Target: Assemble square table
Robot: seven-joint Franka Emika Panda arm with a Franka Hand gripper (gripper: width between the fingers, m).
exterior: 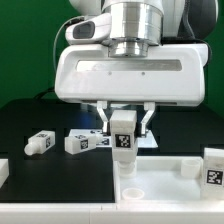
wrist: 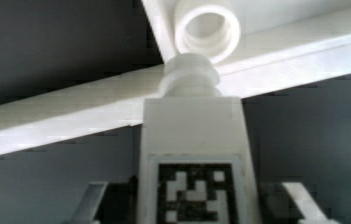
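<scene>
My gripper (exterior: 124, 128) is shut on a chunky white table leg (exterior: 123, 138) that bears a black-and-white tag, and holds it upright. The leg hangs over the far-left corner of the white square tabletop (exterior: 165, 195) and points down at a round corner hole (exterior: 130, 192). In the wrist view the leg (wrist: 193, 140) fills the middle between my gripper (wrist: 193, 205) and its fingers (wrist: 97, 200). Its rounded tip sits just short of the corner hole (wrist: 204, 28) in the tabletop (wrist: 305, 35). Whether tip and slab touch I cannot tell.
Two loose tagged legs (exterior: 40, 143) (exterior: 78, 142) lie on the black table at the exterior view's left. Another tagged leg (exterior: 214, 166) stands at the right edge. A white round collar (exterior: 186, 164) sits by the tabletop's far side. The marker board (exterior: 100, 133) lies behind the gripper.
</scene>
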